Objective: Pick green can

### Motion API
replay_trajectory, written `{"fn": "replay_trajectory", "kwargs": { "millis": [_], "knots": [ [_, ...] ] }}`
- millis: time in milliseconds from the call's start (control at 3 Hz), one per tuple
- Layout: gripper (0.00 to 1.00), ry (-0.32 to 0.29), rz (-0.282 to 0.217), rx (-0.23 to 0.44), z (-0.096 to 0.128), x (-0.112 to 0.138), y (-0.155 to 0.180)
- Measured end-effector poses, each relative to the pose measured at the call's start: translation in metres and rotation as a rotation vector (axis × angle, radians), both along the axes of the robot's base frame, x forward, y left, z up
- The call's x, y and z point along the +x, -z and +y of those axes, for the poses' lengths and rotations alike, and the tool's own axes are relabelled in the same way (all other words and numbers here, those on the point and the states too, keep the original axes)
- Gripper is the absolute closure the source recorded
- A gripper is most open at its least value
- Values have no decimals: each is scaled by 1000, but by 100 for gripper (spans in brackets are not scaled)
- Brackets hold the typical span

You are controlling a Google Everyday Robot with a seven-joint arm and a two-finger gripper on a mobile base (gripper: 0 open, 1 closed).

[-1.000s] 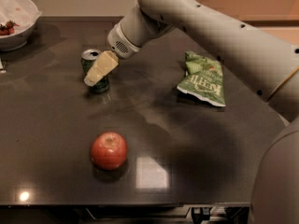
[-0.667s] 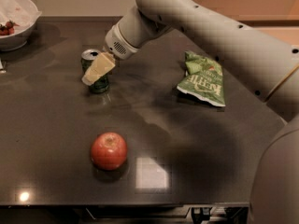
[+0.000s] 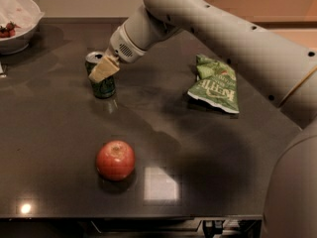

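Observation:
The green can (image 3: pixel 104 87) stands upright on the dark table (image 3: pixel 59 133) at the back left, with its silver top showing. My gripper (image 3: pixel 102 71) is right at the can, its cream tip lying over the can's upper part from the right. The arm (image 3: pixel 208 24) reaches in from the upper right. Part of the can is hidden behind the gripper.
A red apple (image 3: pixel 115 159) sits near the front of the table. A crinkled green chip bag (image 3: pixel 215 85) lies to the right. A white bowl (image 3: pixel 15 26) with red pieces stands at the back left corner. The table's front edge runs along the bottom.
My gripper has shifted slightly to the left and closer over the can. The can, apple and bag have not moved.

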State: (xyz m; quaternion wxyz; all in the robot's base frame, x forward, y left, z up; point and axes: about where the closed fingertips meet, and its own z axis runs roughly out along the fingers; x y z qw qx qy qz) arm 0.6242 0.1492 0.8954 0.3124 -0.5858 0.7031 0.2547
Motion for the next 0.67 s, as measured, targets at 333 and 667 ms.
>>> {"fn": "replay_trajectory", "kwargs": {
  "millis": [333, 667],
  "knots": [
    [87, -34, -19, 21, -4, -7, -22],
    [100, -85, -61, 29, -12, -19, -55]
  ]
}}
